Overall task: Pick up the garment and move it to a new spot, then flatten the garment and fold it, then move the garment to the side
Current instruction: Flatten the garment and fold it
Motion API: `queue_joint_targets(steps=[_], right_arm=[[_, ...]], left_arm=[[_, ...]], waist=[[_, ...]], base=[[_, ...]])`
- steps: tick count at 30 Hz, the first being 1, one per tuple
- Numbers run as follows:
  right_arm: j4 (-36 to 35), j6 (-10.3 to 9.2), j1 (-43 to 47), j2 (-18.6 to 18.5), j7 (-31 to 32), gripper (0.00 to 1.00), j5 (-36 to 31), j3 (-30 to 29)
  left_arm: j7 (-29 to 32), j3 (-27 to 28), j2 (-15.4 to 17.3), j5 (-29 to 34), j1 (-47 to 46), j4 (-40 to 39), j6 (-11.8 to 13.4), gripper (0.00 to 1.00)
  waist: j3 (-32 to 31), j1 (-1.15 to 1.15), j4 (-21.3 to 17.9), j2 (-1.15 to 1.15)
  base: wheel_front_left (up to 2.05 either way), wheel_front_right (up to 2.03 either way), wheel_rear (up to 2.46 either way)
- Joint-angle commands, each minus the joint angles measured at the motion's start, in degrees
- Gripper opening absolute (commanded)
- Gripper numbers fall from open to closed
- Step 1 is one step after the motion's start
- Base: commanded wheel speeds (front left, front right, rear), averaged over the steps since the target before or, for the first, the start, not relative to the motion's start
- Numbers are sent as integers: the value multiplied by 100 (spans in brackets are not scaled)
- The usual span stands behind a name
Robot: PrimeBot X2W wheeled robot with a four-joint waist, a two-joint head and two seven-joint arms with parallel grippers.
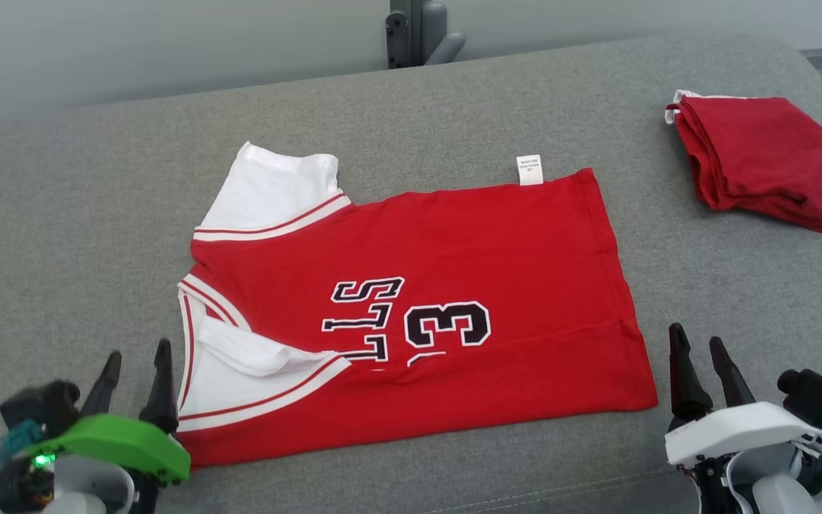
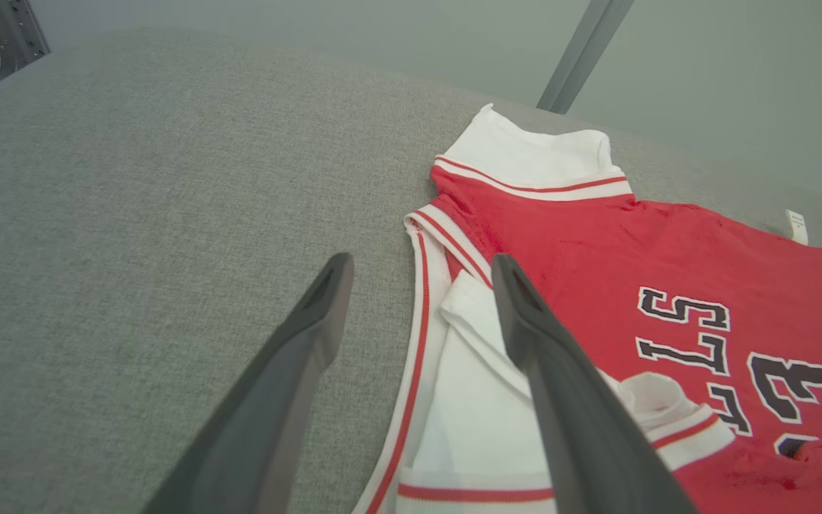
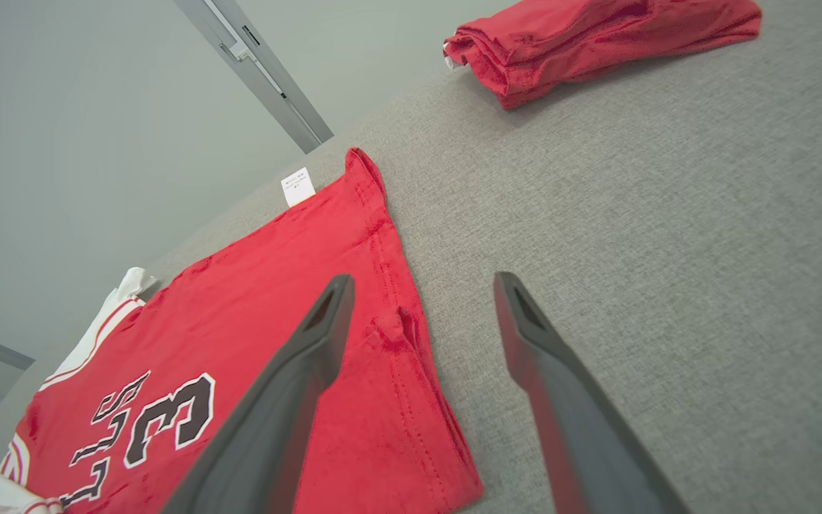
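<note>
Jersey lying spread on the grey cushion, both grippers off it

Garment (image 1: 454, 285) is lying across the middle of the grey padded surface (image 1: 97, 214), collar and white sleeves pointing to my robot's left, hem to its right. Its near long edge is sitting doubled over, and the fold is cutting off part of the black lettering and the numeral. A white sleeve is lying tucked on top at the near left corner. A small care label (image 1: 529, 169) is sticking out past the far edge.

I am seeing the left gripper (image 1: 138, 350) hovering just beside the near left corner, fingers spread wide and gripping nothing. In the left wrist view one finger is showing over the grey fabric and the other over the white sleeve. Whether the tips are touching the cloth, I cannot tell.

The right gripper (image 1: 696, 335) is standing just beside the near hem corner, jaws equally wide and empty. In the right wrist view one finger is showing over the red hem and the other over bare cushion.

Well apart, at the far right, a second red garment (image 1: 760, 160) is resting folded into a thick bundle
</note>
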Motion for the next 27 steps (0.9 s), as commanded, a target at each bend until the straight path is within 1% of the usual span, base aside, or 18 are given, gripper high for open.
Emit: queue_joint_targets(steps=[1,6,9,11,15,21,22,24,27], right_arm=[[-41,1,-74,-10,22,100,-58,31],[-333,1,-401,-13,172,100,-263,299],[-452,1,-617,-14,217,100,-334,438],[-536,1,-808,-10,249,100,-331,547],[-653,1,-1226,-11,285,100,-454,752],[-765,1,-1748,-69,292,100,-454,1148],[-772,1,-1836,-98,245,100,-419,1239],[-784,1,-1883,-119,197,100,-388,1297],[-790,1,-1911,-152,131,100,-347,1375]], left_arm=[[48,-32,92,70,-195,15,-24,100],[510,-364,385,499,-1406,227,-56,100],[667,-517,463,739,-2194,448,-56,100],[722,-615,493,912,-2673,639,-16,100],[871,-716,497,1069,-3598,1164,0,100],[1133,-820,594,1266,-4721,2146,7,100],[1250,-879,575,1309,-4984,2447,-19,100],[1349,-940,557,1340,-5194,2686,-32,100],[1341,-984,545,1380,-5435,2946,-27,100]], waist=[[78,0,-47,56],[463,0,-236,56],[761,0,-358,56],[995,0,-442,56],[1497,0,-619,56],[2151,0,-856,56],[2281,0,-894,56],[2379,0,-911,56],[2475,0,-913,56]], base=[[0,0,0],[0,0,0],[0,0,0],[0,0,0],[0,0,0],[0,0,0],[0,0,0],[0,0,0],[0,0,0]])
